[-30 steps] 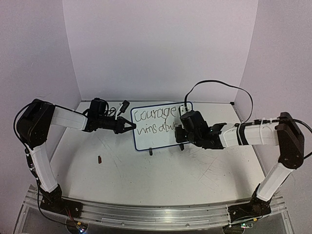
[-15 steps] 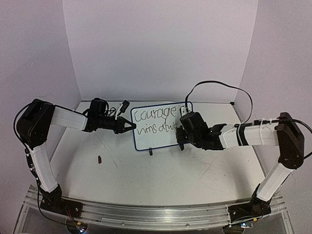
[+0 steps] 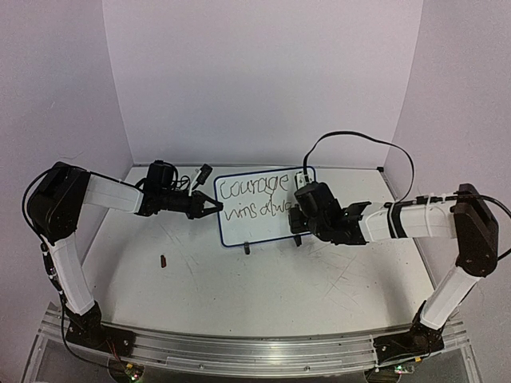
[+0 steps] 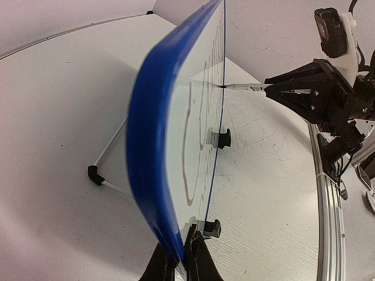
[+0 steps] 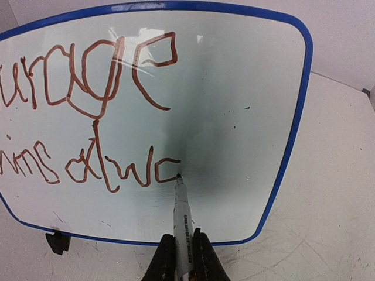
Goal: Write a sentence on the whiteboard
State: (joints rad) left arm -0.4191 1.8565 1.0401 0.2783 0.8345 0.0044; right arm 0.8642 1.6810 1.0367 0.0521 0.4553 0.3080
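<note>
Whiteboard (image 5: 246,117) upright near bench (image 3: 239,279) far edge; left gripper (image 3: 214,206) clamped on its frame; right gripper (image 5: 179,257) clamps marker (image 5: 182,213), tip touching the sentence (image 5: 88,76).

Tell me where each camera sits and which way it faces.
Top: above and behind the robot, looking down at the table; left arm and right arm show, left gripper at the edge of the whiteboard, right gripper at its front.
Left wrist: beside the board's edge, looking along it; its own fingers pinch the blue frame.
Right wrist: facing the board's front; its own fingers hold a marker, tip on the surface.
Shared: both wrist views show the marker and the board.
</note>
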